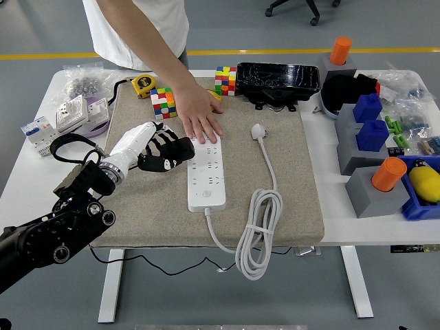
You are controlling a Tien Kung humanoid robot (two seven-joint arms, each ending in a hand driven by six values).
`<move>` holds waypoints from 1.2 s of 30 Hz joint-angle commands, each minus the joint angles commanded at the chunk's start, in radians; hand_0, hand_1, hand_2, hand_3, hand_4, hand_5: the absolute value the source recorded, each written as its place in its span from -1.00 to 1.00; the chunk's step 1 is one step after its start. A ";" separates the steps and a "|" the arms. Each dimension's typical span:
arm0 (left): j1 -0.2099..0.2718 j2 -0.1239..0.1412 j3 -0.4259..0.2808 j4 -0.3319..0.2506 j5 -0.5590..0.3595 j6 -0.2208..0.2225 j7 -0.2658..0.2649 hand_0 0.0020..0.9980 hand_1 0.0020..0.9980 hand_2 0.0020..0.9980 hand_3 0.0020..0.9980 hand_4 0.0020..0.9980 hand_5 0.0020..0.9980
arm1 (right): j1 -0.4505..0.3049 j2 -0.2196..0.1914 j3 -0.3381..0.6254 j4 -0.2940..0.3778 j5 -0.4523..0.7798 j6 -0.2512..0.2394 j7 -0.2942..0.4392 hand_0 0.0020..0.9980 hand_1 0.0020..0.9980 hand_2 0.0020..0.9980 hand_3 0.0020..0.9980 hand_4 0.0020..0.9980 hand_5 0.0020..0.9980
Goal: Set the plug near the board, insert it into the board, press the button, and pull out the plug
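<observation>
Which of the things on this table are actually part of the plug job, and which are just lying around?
Part of the job:
white plug with its coiled cable
white power strip
left hand
person's hand holding the strip down

Lying about:
two colour cubes
yellow tape measure
black box
blue blocks
orange cylinders
</observation>
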 joint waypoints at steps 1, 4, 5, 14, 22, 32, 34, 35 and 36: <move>0.002 0.000 -0.006 0.007 0.000 0.003 -0.003 -0.48 -0.16 -0.06 0.14 0.42 -1.00 | 0.000 0.001 0.001 0.000 0.000 0.000 0.000 0.36 0.37 0.39 0.19 0.87 0.06; 0.005 0.003 -0.018 0.041 0.003 0.005 -0.004 -0.47 -0.16 -0.06 0.14 0.43 -1.00 | -0.001 0.002 0.003 0.000 0.000 0.000 0.000 0.36 0.37 0.39 0.19 0.87 0.06; 0.005 0.005 -0.019 0.052 0.004 0.005 -0.003 -0.47 -0.16 -0.06 0.14 0.43 -1.00 | -0.001 0.003 0.004 -0.001 0.000 0.000 0.000 0.36 0.37 0.39 0.19 0.87 0.06; 0.007 0.013 -0.013 0.110 0.001 0.001 0.004 -0.20 -0.03 0.08 0.16 0.60 -1.00 | -0.001 0.004 0.007 0.000 -0.002 0.000 0.000 0.36 0.37 0.39 0.19 0.87 0.06; 0.015 0.012 -0.022 0.108 -0.013 0.001 -0.004 0.12 0.14 0.16 0.19 0.82 -1.00 | -0.002 0.004 0.007 0.000 -0.003 0.000 0.000 0.36 0.37 0.39 0.19 0.87 0.06; 0.025 0.019 -0.038 0.103 -0.003 -0.022 0.025 0.28 0.44 0.53 0.58 0.94 -0.89 | -0.002 0.004 0.012 0.000 -0.004 0.001 -0.001 0.36 0.37 0.39 0.19 0.87 0.06; 0.030 0.021 -0.047 0.097 0.004 -0.023 0.028 0.28 0.44 0.53 0.58 0.94 -0.89 | -0.002 0.004 0.013 0.001 -0.005 0.001 0.000 0.36 0.37 0.39 0.19 0.87 0.06; 0.033 0.022 -0.054 0.093 0.008 -0.024 0.028 0.28 0.44 0.53 0.58 0.94 -0.89 | -0.002 0.004 0.012 0.001 -0.005 0.001 -0.001 0.36 0.37 0.39 0.19 0.87 0.06; 0.036 0.023 -0.060 0.088 0.012 -0.024 0.027 0.28 0.44 0.53 0.58 0.94 -0.89 | -0.002 0.004 0.012 0.001 -0.005 0.001 -0.001 0.36 0.37 0.39 0.19 0.87 0.06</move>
